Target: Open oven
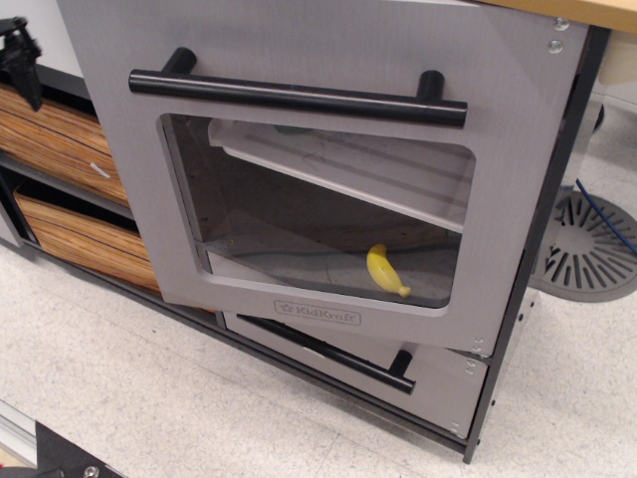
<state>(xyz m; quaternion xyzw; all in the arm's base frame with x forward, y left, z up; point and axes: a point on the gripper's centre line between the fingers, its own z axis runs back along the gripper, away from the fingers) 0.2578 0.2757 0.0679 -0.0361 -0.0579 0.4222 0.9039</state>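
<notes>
The grey oven (318, 60) fills the middle of the view. Its large door with the clear window (318, 209) stands ajar, hinged on the right, with its left edge swung out in front of the wood-grain drawers. The long black bar handle (299, 97) runs across the top of the door. A small yellow banana (386, 271) lies inside behind the window. Only a small black part of my gripper (17, 55) shows at the top left edge, away from the door and handle. I cannot see how its jaws stand.
A short grey drawer with a black bar handle (333, 355) sits under the oven door. Two wood-grain drawers (60, 134) are at the left. A round grey slotted base (587, 249) stands on the floor at the right. A wooden countertop edge (587, 10) runs above.
</notes>
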